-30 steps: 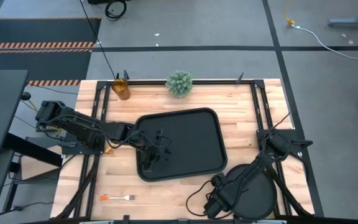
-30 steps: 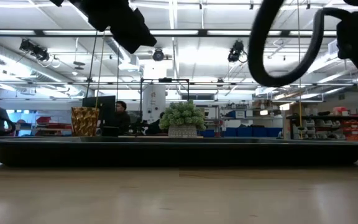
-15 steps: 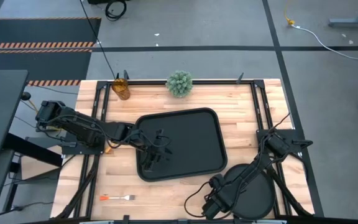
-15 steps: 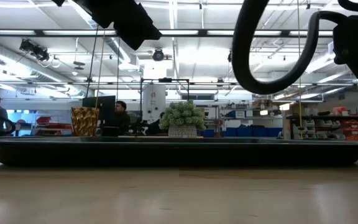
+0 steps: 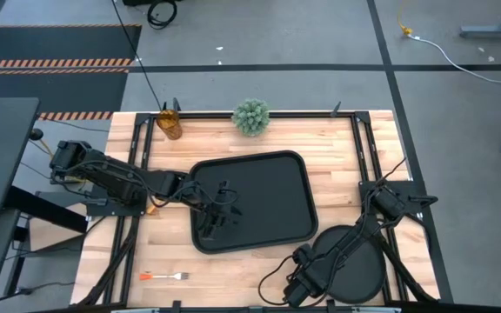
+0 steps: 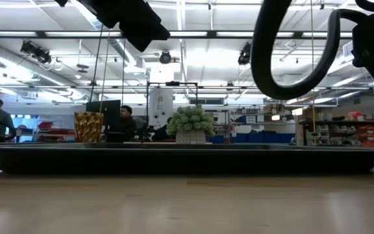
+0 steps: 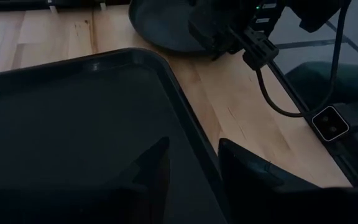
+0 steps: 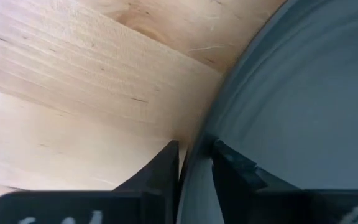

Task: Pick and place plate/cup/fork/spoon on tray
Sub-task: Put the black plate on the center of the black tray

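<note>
The black tray (image 5: 259, 196) lies flat mid-table. My left gripper (image 5: 209, 222) is part open above its left side. The round black plate (image 5: 359, 265) lies on the table at the near right, with my right gripper (image 5: 298, 280) closing on its left rim. The amber cup (image 5: 170, 124) stands upright at the far left. Near the front edge, the fork (image 5: 165, 276) lies flat on the wood. A small orange bit (image 5: 151, 208) shows under my left arm; I cannot tell whether it is the spoon. My left gripper (image 7: 193, 143) hovers well above the tray, not gripping it. The fingers come slanting down from the table's left. The tray lies flat on the table. My right gripper (image 8: 194, 146) is closing on the plate's rim (image 8: 199, 130), one finger (image 8: 169, 163) outside it over the wood and the other (image 8: 232, 167) inside the plate. The fingers point down from above. The plate lies on the table.
A green spiky plant (image 5: 251, 116) in a small pot stands at the far edge, right of the cup. Black frame rails (image 5: 368, 148) run along both sides of the table. People and shelves show in the room behind in the low view.
My right arm has shifted a little at the plate's left rim, and its cable loop has swung sideways and back in the low view. The tray, plate and left arm have kept still.
</note>
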`<state>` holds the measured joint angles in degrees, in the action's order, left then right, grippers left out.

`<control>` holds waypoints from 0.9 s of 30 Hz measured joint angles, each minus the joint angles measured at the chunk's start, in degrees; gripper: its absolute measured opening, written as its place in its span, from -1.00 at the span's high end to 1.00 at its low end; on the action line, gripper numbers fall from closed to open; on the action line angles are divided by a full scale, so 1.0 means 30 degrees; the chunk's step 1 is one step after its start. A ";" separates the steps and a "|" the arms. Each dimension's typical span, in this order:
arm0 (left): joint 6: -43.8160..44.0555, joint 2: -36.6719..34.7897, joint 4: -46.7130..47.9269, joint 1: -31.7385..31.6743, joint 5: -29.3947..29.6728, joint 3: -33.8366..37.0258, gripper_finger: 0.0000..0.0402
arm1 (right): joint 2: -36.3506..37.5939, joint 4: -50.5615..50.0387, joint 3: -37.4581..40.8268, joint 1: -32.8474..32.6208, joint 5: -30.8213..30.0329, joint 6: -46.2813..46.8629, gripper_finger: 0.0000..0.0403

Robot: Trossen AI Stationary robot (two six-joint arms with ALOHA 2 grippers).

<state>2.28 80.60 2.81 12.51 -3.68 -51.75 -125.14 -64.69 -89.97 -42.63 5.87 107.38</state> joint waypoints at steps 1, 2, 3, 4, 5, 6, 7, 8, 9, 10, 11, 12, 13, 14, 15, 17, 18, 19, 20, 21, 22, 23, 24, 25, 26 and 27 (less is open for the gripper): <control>0.0027 0.0000 0.0007 0.0000 -0.0001 0.0000 0.29 | 0.0000 0.0030 0.0000 -0.0002 0.0000 0.0026 0.56; 0.0031 0.0000 -0.0003 0.0000 -0.0001 0.0000 0.29 | 0.0000 0.0053 0.0000 -0.0016 0.0000 0.0056 0.60; 0.0031 0.0000 -0.0013 0.0000 -0.0001 0.0000 0.29 | 0.0007 0.0067 0.0000 -0.0023 0.0008 0.0078 0.63; 0.0031 0.0000 -0.0007 0.0000 -0.0001 0.0000 0.29 | 0.0026 0.0073 -0.0007 -0.0036 0.0027 0.0111 0.67; 0.0024 0.0000 -0.0007 0.0000 0.0006 0.0000 0.29 | 0.0055 0.0100 -0.0007 -0.0055 0.0117 0.0121 0.71; 0.0031 0.0000 -0.0007 0.0000 0.0006 0.0000 0.29 | 0.0063 0.0139 -0.0007 -0.0066 0.0252 0.0116 0.74; 0.0024 0.0000 -0.0015 0.0000 0.0004 0.0000 0.29 | 0.0070 0.0195 -0.0007 -0.0066 0.0490 0.0111 0.76; 0.0021 0.0000 -0.0015 0.0000 0.0003 0.0000 0.29 | 0.0073 0.0254 -0.0007 -0.0066 0.0763 0.0096 0.78; 0.0024 0.0000 -0.0018 0.0000 0.0003 0.0000 0.29 | 0.0073 0.0320 -0.0007 -0.0066 0.1061 0.0068 0.78; 0.0026 0.0000 -0.0032 0.0000 -0.0001 0.0000 0.29 | 0.0073 0.0410 -0.0007 -0.0066 0.1351 0.0053 0.79; 0.0024 0.0000 -0.0038 0.0000 0.0006 0.0000 0.29 | 0.0066 0.0507 -0.0007 -0.0059 0.1620 0.0030 0.79; 0.0024 0.0000 -0.0036 0.0000 0.0006 0.0000 0.29 | 0.0066 0.0579 -0.0007 -0.0066 0.1841 0.0013 0.80; 0.0018 0.0000 -0.0036 0.0000 0.0006 0.0000 0.29 | 0.0058 0.0636 -0.0007 -0.0078 0.1945 -0.0001 0.80; 0.0024 0.0000 -0.0036 0.0000 0.0006 0.0000 0.29 | 0.0058 0.0673 -0.0007 -0.0091 0.1987 -0.0016 0.80; 0.0024 0.0000 -0.0036 0.0000 0.0006 0.0000 0.29 | 0.0051 0.0689 -0.0007 -0.0102 0.2000 -0.0018 0.80; 0.0024 0.0000 -0.0036 0.0000 0.0006 0.0000 0.29 | 0.0051 0.0699 -0.0007 -0.0117 0.2011 -0.0016 0.81; 0.0024 0.0000 -0.0036 -0.0001 0.0006 0.0000 0.29 | 0.0044 0.0693 -0.0007 -0.0124 0.2012 -0.0017 0.82; 0.0024 0.0000 -0.0036 0.0000 0.0006 0.0000 0.29 | 0.0044 0.0700 -0.0007 -0.0124 0.2026 -0.0017 0.83; 0.0024 0.0000 -0.0036 0.0000 0.0006 0.0000 0.29 | 0.0044 0.0700 -0.0007 -0.0124 0.2059 -0.0010 0.85; 0.0024 0.0000 -0.0036 0.0000 0.0006 0.0000 0.29 | 0.0044 0.0700 -0.0007 -0.0124 0.2075 -0.0010 0.87; 0.0024 0.0000 -0.0036 0.0000 0.0006 0.0000 0.29 | 0.0044 0.0693 -0.0005 -0.0124 0.2100 -0.0006 0.90; 0.0024 0.0000 -0.0036 0.0000 0.0006 0.0000 0.29 | 0.0048 0.0700 0.0000 -0.0124 0.2135 -0.0010 0.92; 0.0024 0.0000 -0.0036 0.0000 0.0006 0.0000 0.29 | 0.0051 0.0711 0.0000 -0.0124 0.2142 -0.0010 0.92; 0.0024 0.0000 -0.0036 0.0000 0.0006 0.0000 0.29 | 0.0046 0.0724 0.0000 -0.0124 0.2142 -0.0010 0.92; 0.0024 0.0000 -0.0036 0.0000 0.0006 0.0000 0.29 | 0.0044 0.0731 0.0000 -0.0125 0.2141 -0.0010 0.92; 0.0022 0.0000 -0.0036 0.0000 0.0006 0.0000 0.29 | 0.0044 0.0744 0.0000 -0.0131 0.2142 -0.0010 0.92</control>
<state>2.34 80.60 2.70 12.51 -3.66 -51.75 -125.01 -62.46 -89.97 -43.03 12.29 107.35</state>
